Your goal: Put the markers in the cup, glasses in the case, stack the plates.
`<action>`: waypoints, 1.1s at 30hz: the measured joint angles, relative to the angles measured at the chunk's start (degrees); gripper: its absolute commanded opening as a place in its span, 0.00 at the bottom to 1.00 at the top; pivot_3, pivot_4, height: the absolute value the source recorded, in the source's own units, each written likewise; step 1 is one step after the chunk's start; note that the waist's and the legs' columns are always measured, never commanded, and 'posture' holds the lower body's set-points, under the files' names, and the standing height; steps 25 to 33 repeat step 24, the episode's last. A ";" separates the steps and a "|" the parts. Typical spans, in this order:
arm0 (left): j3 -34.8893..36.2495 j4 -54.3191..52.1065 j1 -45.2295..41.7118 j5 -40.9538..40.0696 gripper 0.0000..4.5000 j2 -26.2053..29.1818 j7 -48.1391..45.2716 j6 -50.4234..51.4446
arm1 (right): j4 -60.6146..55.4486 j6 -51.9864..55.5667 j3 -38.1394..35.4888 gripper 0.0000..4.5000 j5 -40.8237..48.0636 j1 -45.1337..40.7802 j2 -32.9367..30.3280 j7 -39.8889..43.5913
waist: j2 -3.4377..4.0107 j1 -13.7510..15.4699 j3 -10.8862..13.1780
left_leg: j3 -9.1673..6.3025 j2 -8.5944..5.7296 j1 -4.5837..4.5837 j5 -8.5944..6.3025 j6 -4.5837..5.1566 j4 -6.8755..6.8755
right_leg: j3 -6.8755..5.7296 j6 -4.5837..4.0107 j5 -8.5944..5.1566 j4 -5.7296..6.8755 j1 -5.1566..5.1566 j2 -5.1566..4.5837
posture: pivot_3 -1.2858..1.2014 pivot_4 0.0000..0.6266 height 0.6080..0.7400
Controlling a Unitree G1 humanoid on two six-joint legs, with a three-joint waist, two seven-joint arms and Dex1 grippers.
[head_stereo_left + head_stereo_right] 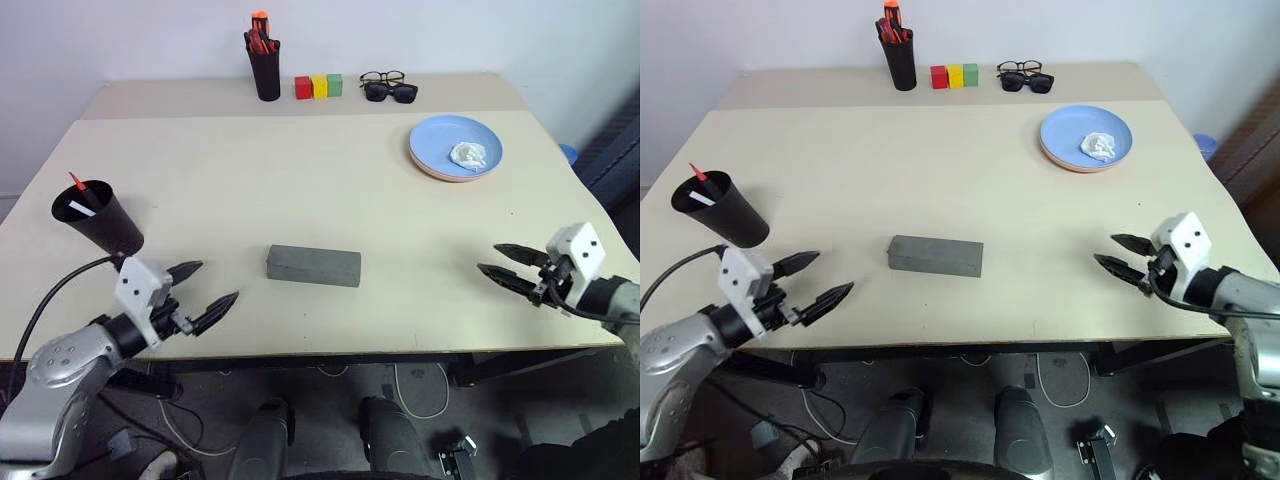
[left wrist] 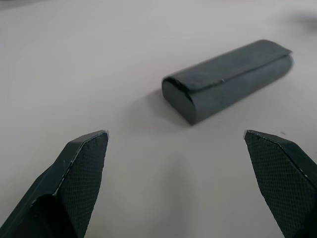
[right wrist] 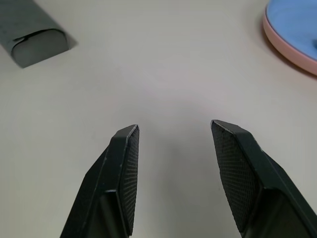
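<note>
The black cup [image 1: 100, 218] stands at the table's left edge, with the red-tipped marker [image 1: 76, 182] and the white marker [image 1: 82, 208] sticking out of it. In the middle of the table lies the grey case [image 1: 313, 265], shut; the glasses are at the back. At the far right the light blue plate [image 1: 435, 135] sits on top of the pink plate [image 1: 440, 172]. My left gripper [image 1: 218, 281] hovers open and empty at the near edge, left of the case [image 2: 228, 79]. My right gripper [image 1: 489, 258] is open and empty at the near right, pointing toward the case.
A crumpled white wad [image 1: 469, 154] lies on the blue plate. Along the back stand a black pen holder [image 1: 265, 65] with red and orange pens, three coloured blocks [image 1: 319, 86], thick black-framed glasses [image 1: 383, 78] and dark sunglasses [image 1: 392, 93].
</note>
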 measured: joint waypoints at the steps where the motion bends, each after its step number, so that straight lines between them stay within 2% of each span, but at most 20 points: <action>1: 0.86 -0.39 0.34 -0.84 1.00 0.01 -0.57 -0.07 | -0.10 -0.06 -0.81 0.51 0.33 0.62 -0.27 0.12 | 0.00 0.08 0.00 | 0.02 0.01 -0.01 -0.01 -0.02 0.00 | -0.01 0.05 -0.03 -0.05 0.00 -0.01 | 0.52 0.24 1.00; 18: 0.26 -1.85 2.97 -2.09 1.00 -1.87 -1.92 -3.58 | -1.10 -1.68 -3.17 0.51 2.66 3.89 -0.47 1.27 | -0.01 1.16 -0.02 | 0.12 0.06 -0.67 -0.20 0.06 0.57 | -0.05 -0.02 0.02 -0.12 -0.34 0.00 | 0.52 0.24 1.00; 33: -0.94 -1.79 2.31 -1.07 1.00 -1.89 -1.73 -3.99 | -0.44 -2.11 -1.92 0.51 2.59 2.97 -0.29 0.76 | -0.01 1.24 -0.02 | 0.11 0.06 -0.71 -0.19 0.07 0.59 | -0.06 -0.02 0.02 -0.12 -0.35 0.00 | 0.52 0.24 1.00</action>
